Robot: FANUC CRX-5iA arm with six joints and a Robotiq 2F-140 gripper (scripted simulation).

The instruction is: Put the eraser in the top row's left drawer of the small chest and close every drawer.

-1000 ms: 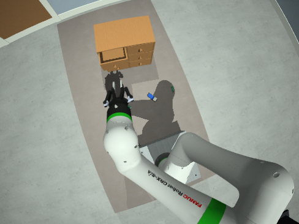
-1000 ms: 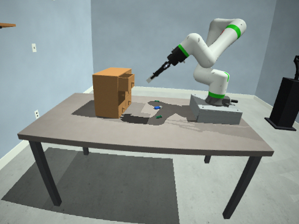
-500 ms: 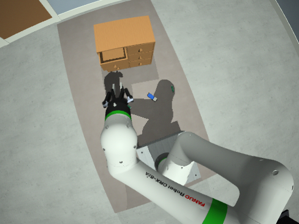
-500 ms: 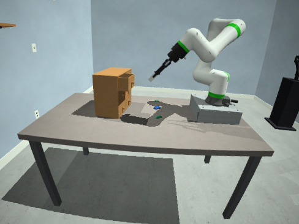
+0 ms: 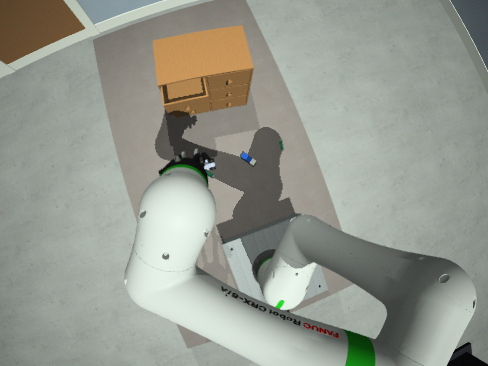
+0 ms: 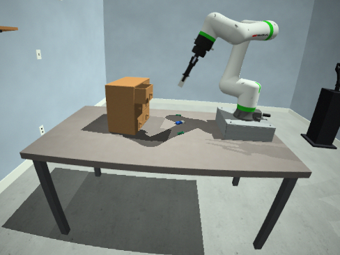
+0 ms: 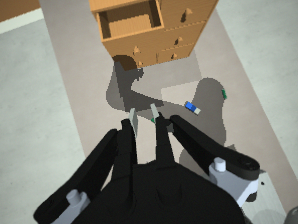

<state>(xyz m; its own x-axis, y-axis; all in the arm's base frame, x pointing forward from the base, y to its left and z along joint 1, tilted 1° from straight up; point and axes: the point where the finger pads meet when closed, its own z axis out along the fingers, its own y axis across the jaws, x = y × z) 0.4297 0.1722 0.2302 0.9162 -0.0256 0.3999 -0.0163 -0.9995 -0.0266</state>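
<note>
The blue and white eraser (image 5: 247, 158) (image 6: 179, 122) (image 7: 192, 107) lies on the table in front of the chest. The wooden chest (image 5: 202, 55) (image 6: 120, 108) (image 7: 185, 35) stands upright. Its top left drawer (image 5: 185, 89) (image 6: 148, 92) (image 7: 131, 25) is pulled partly out, and nothing shows inside it. The other drawers look pushed in. My gripper (image 5: 188, 154) (image 6: 181, 83) (image 7: 144, 112) is partly open and empty, with a narrow gap between its pads. It hangs high above the table, in front of the chest, to the left of the eraser, and points down at a tilt toward the chest.
One small green object (image 5: 281, 145) (image 6: 178, 115) (image 7: 224, 94) lies to the right of the eraser. Another green object (image 5: 210, 174) (image 6: 180, 133) (image 7: 153, 120) lies to its left, partly hidden by the gripper in the overhead and wrist views. The arm stands on a grey base block (image 6: 244, 132).
</note>
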